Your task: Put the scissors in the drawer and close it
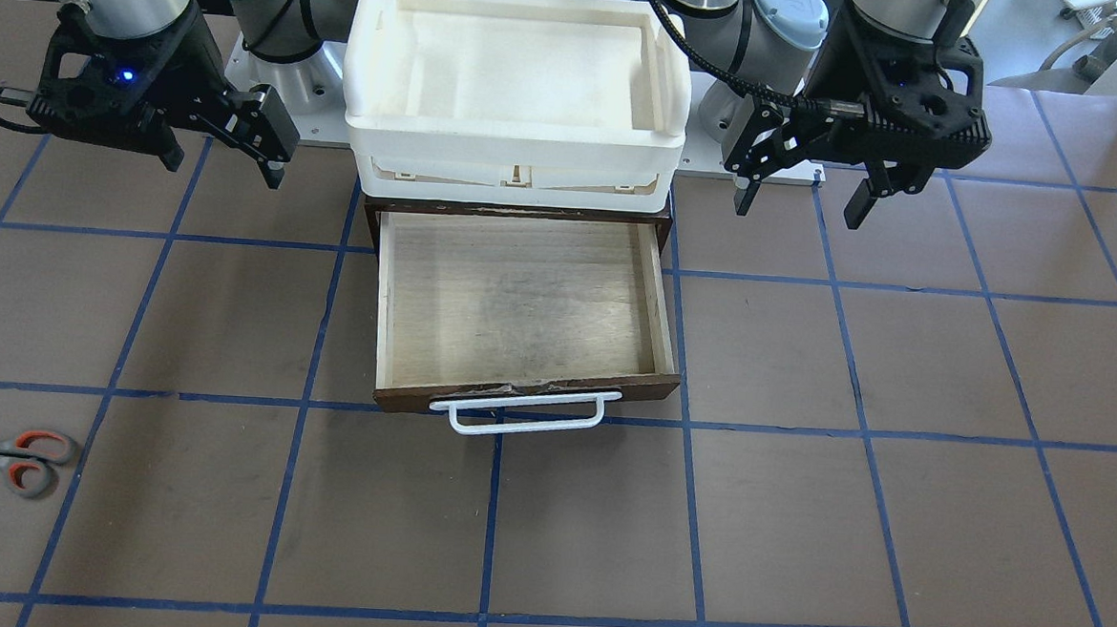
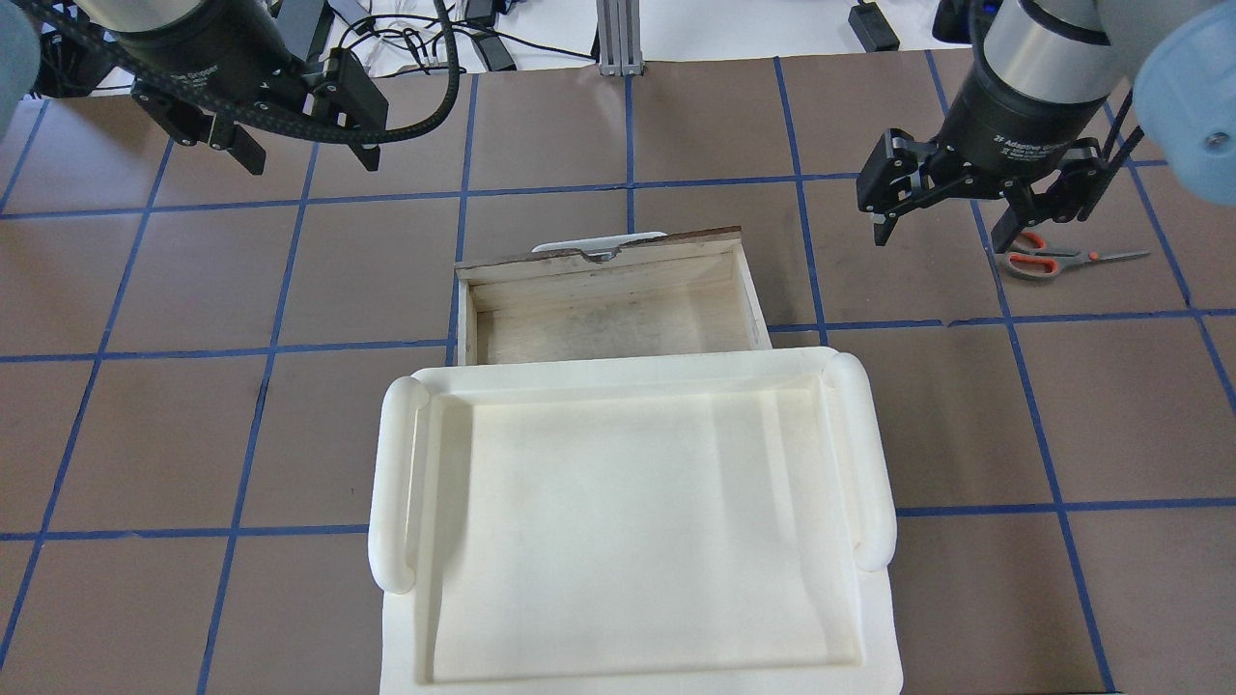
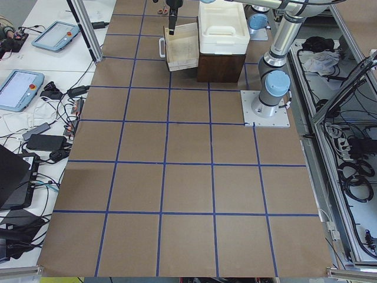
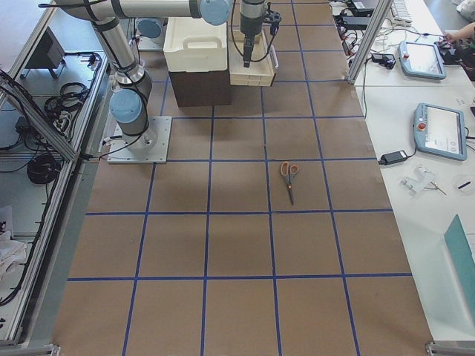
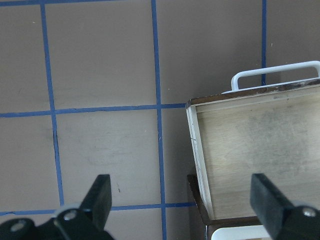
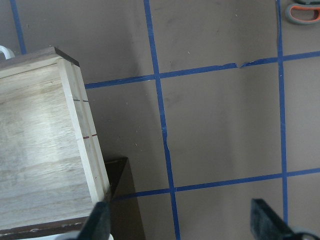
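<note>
The scissors (image 1: 14,457) lie flat on the table on my right side, far from the drawer; they also show in the overhead view (image 2: 1048,259), the right side view (image 4: 289,175) and, only a handle loop, at the top corner of the right wrist view (image 6: 302,12). The drawer (image 1: 521,302) is pulled open and empty, with its white bar handle (image 1: 518,413) facing away from me. My right gripper (image 2: 939,239) is open and empty, hovering between the drawer (image 2: 753,290) and the scissors. My left gripper (image 2: 311,162) is open and empty, above the table left of the drawer (image 5: 255,150).
A white plastic tray (image 2: 396,483) sits on top of the dark cabinet (image 1: 373,210) that holds the drawer. The table is brown with a blue tape grid. Cables and tablets lie beyond the table's far edge.
</note>
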You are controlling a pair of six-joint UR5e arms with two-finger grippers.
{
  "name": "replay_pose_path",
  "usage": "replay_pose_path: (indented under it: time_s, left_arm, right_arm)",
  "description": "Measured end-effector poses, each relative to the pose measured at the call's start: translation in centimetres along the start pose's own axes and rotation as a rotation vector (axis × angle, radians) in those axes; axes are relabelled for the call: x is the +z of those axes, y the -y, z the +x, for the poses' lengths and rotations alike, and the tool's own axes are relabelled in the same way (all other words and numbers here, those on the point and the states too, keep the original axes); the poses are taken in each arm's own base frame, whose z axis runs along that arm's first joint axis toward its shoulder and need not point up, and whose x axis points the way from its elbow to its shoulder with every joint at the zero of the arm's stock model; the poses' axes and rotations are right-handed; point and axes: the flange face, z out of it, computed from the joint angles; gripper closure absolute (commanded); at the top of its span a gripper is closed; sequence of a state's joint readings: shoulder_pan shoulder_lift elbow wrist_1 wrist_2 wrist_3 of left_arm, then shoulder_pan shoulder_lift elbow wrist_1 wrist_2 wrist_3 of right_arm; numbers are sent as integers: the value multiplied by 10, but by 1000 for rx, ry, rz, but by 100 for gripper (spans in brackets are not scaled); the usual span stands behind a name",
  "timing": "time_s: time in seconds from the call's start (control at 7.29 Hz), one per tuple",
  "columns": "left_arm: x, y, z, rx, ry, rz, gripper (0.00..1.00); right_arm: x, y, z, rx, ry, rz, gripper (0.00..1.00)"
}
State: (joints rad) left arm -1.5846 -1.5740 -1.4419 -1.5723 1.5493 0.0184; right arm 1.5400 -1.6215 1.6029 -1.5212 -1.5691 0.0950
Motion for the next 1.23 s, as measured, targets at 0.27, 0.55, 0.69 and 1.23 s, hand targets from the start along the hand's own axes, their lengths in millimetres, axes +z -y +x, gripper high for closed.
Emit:
replay_pose_path:
  time_s: [0.27, 0.55, 0.69, 1.23]
  left_arm:
    - [0, 0, 0, 0, 0, 0, 0]
    - [0, 0, 0, 0, 1, -1, 0]
    - [0, 0, 0, 1, 1, -1, 0]
    - [1, 0, 0, 1, 2, -2, 0]
  right_arm:
    - [0, 0, 0, -6, -4, -2, 0]
    - [1, 1, 0, -10, -7, -1, 0]
    - [1, 3, 0, -11, -7, 2, 0]
    - [3, 8, 4, -8, -3, 11, 0]
